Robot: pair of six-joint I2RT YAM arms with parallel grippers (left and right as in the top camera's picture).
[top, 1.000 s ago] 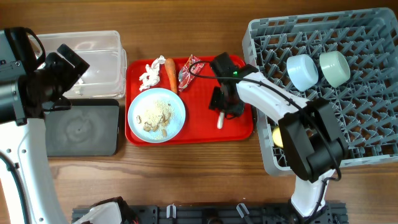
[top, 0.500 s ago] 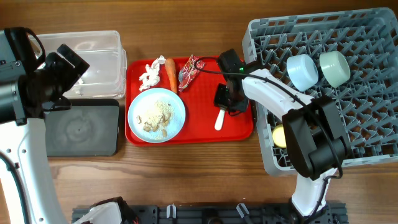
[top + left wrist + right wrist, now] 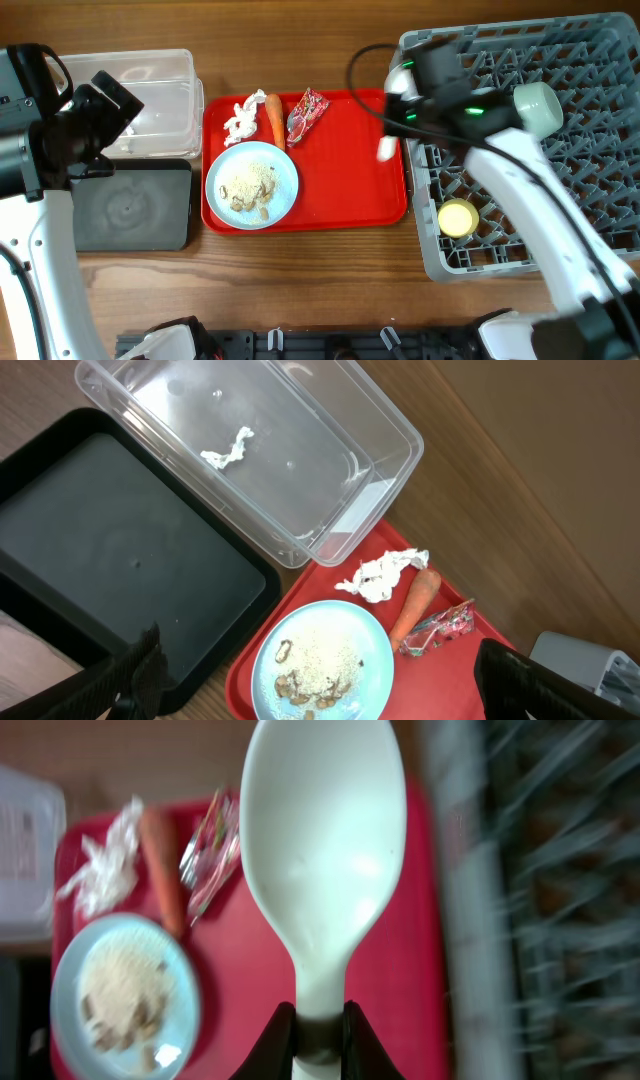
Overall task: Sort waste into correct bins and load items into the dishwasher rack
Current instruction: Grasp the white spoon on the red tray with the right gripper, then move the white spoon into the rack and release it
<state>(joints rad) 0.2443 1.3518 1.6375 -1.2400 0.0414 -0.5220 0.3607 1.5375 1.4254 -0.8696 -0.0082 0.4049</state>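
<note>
Grip narrow: right gripper (image 3: 318, 1023) pinches the white plastic spoon (image 3: 322, 870) by its handle, bowl pointing straight ahead; large square grey plastic dishwasher rack (image 3: 545, 870) lies just to its right.

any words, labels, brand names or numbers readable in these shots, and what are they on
No text can be read in any view.
Red snack wrapper: printed, too small to read.
Clear tub: pale label on its wall, too blurred to read.
White plastic spoon: no marking shows.
</note>
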